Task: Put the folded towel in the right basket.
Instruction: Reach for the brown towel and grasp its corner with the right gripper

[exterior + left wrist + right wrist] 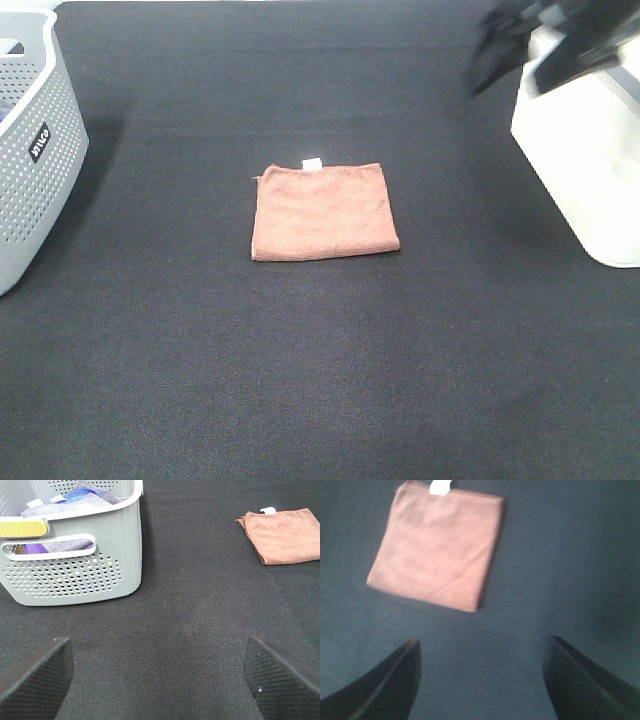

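Note:
A folded brown towel [323, 211] with a small white tag lies flat in the middle of the black table. It also shows in the left wrist view [283, 534] and the right wrist view [438, 553]. The right basket [590, 150] is white and stands at the right edge. My right gripper [480, 677] is open and empty, held above the table short of the towel; in the high view its arm [550, 40] is a dark blur at the top right. My left gripper [160, 672] is open and empty, high over the table near the left basket.
A grey perforated basket [35, 150] stands at the left edge and holds several cloths [75, 500]. Black cloth covers the whole table [320, 380].

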Tool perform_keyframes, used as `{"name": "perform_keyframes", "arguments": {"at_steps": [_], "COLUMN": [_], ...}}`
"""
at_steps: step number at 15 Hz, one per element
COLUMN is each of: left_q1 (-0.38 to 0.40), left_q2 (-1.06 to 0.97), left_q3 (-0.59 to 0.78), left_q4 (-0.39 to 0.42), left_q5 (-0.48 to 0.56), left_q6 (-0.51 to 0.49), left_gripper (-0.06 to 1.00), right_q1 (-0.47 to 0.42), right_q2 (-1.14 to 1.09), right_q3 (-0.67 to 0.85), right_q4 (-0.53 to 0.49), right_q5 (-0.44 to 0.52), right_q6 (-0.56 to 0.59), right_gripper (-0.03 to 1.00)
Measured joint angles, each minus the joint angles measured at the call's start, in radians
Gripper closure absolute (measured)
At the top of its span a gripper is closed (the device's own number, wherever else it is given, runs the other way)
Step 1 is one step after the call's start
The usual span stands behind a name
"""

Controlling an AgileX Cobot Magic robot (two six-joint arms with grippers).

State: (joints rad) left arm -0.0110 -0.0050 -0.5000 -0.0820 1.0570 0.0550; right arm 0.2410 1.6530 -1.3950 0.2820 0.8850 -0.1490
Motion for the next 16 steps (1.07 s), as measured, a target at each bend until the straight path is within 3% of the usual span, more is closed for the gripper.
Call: {"name": "perform_keyframes", "arguments": {"at_steps": [7, 10, 16], "left_q1": [0.000, 0.000, 0.000], "left_q2": [0.000, 0.000, 0.000], "left_q3": [0.000, 0.000, 0.000], "left_q4": [0.000, 0.000, 0.000], "left_q5": [0.000, 0.000, 0.000], "left_q6": [0.000, 0.000, 0.000], "left_gripper": [0.07, 0.07, 0.07], "right_q1": [0.023, 0.023, 0.023], "right_q2": [0.294, 0.420, 0.634], "right_q3": [-0.021, -0.133, -0.398], "right_q4": [0.170, 0.185, 0.226], "right_q5": [-0.069, -0.023, 0.066], "right_q6": [-0.018, -0.028, -0.053], "right_gripper": [0.28, 0.23, 0.22]}}
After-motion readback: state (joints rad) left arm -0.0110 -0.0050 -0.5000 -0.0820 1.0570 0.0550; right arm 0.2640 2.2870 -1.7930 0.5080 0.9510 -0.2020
